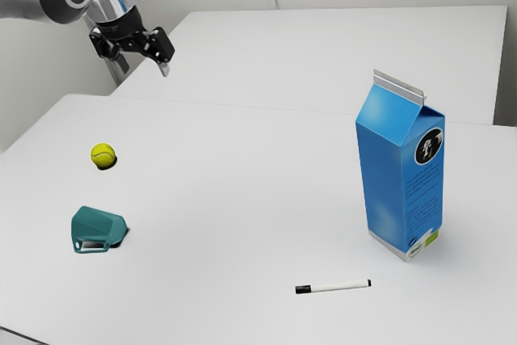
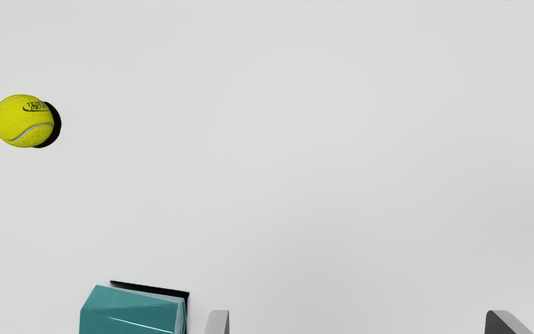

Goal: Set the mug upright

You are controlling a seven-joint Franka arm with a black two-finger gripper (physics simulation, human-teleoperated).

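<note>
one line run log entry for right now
gripper: open, above table | mug: on its side, ungripped | tennis ball: near mug | carton: upright | marker: lying flat

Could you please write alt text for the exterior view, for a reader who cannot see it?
A teal mug lies on its side on a white table near a yellow tennis ball, with an open black robot gripper raised at upper left. A blue carton stands at right, a white marker lying nearby.

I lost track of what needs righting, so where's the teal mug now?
In the exterior view, the teal mug lies on its side toward the view's left, nearest the tennis ball.
</note>
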